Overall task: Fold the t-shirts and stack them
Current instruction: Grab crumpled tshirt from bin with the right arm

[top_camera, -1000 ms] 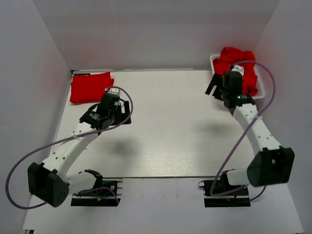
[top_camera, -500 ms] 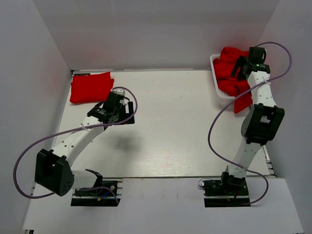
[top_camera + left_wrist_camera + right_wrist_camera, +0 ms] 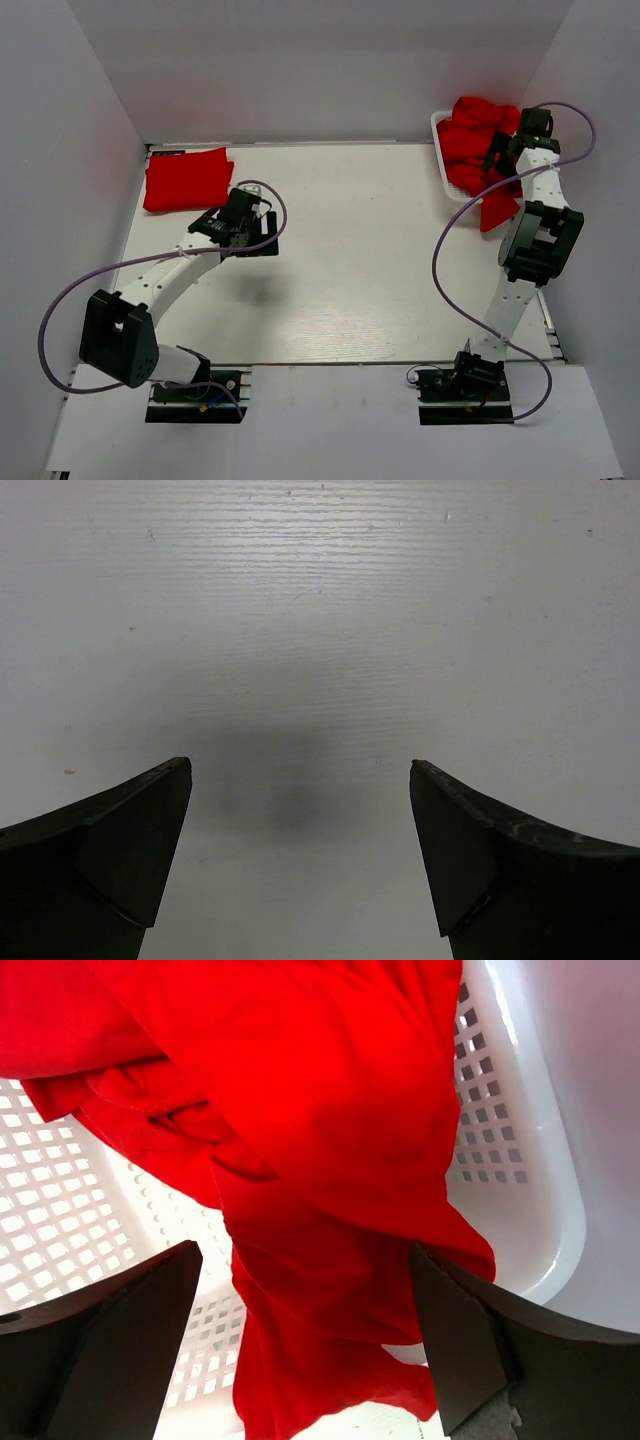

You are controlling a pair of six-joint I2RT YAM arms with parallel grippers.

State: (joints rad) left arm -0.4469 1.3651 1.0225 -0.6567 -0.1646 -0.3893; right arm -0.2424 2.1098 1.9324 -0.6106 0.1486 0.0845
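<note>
table point(image 3: 360, 290): white wood-grain top, walled in white on three sides; both arm bases sit at its near edge.
left arm point(image 3: 160, 280): reaches forward over the left half of the table, wrist near the folded t-shirt but apart from it.
right arm point(image 3: 530, 240): stretched to the far right corner, wrist over the basket.
basket point(image 3: 440, 150): white plastic lattice, far right corner. Right wrist view shows its perforated floor and solid rounded rim.
t-shirt pile point(image 3: 468, 130): bright red, crumpled, heaped in the basket and rising above its rim. One fold drapes over the near rim and hangs outside.
folded t-shirt point(image 3: 186, 178): bright red, a flat rectangle at the far left corner of the table, well apart from the basket.
left gripper point(image 3: 300, 770): jaws spread wide, nothing between them. It points down at bare table, with its shadow under the gap.
right gripper point(image 3: 305, 1250): jaws spread wide, above the pile. Red cloth fills the gap between the fingers point(image 3: 110, 1330), but neither finger is closed on it. Cannot tell if a fingertip touches the cloth.
</note>
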